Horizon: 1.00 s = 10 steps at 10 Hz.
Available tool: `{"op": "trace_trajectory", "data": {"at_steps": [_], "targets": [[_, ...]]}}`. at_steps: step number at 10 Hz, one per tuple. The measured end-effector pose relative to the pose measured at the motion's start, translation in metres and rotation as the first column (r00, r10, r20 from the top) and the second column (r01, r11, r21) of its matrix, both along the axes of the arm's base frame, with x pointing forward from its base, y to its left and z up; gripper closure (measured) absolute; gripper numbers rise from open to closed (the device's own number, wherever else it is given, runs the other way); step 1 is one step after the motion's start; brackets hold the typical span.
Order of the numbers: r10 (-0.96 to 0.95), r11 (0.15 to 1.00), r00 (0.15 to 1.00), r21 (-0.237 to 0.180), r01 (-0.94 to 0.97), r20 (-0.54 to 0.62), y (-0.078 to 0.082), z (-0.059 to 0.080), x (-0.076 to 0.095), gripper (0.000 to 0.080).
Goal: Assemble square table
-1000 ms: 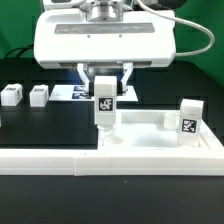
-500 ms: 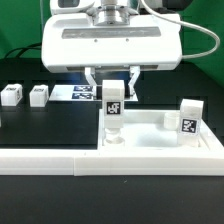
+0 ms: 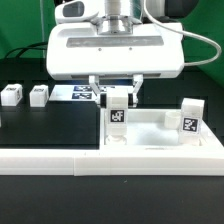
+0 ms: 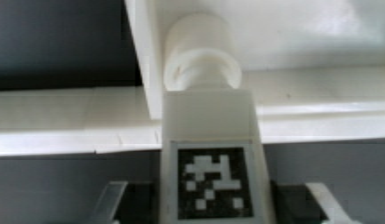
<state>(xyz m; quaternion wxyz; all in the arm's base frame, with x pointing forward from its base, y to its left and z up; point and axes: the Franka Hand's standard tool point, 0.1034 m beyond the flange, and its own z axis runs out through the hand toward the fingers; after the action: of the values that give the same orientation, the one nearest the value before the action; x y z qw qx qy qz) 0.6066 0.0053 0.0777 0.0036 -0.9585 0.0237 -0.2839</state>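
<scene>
My gripper (image 3: 118, 92) is shut on a white tagged block leg (image 3: 118, 116) and holds it upright over the near left corner of the white square table slab (image 3: 155, 139). The leg's lower end is at or just above the slab; contact cannot be told. In the wrist view the leg (image 4: 210, 150) runs between my fingers (image 4: 121, 200), its tag facing the camera, with the slab (image 4: 64, 115) beyond it. Another leg (image 3: 188, 117) stands upright on the slab at the exterior view's right. Two loose legs, one (image 3: 12, 95) beside the other (image 3: 39, 95), lie at the left.
The long white L-shaped rail (image 3: 60, 160) runs along the front and up the exterior view's right side of the slab. The marker board (image 3: 78, 93) lies flat behind my gripper. The table top is black.
My gripper has carried the leg toward the exterior view's right and down, from above the slab's left edge to its near left corner.
</scene>
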Motion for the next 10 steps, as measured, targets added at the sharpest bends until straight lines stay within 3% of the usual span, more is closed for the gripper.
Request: {"op": "trace_trajectory", "data": {"at_steps": [8,9,10], "targets": [[0.005,1.000,1.000,0.002,-0.005,-0.007,0.0010,-0.0034,0.0000,0.0508],[0.005,1.000,1.000,0.002,-0.005,-0.008,0.0010,-0.0036,-0.0001,0.0315],[0.005,1.000,1.000,0.002,-0.005,-0.009,0.0010,-0.0041,-0.0005,0.0206]]}}
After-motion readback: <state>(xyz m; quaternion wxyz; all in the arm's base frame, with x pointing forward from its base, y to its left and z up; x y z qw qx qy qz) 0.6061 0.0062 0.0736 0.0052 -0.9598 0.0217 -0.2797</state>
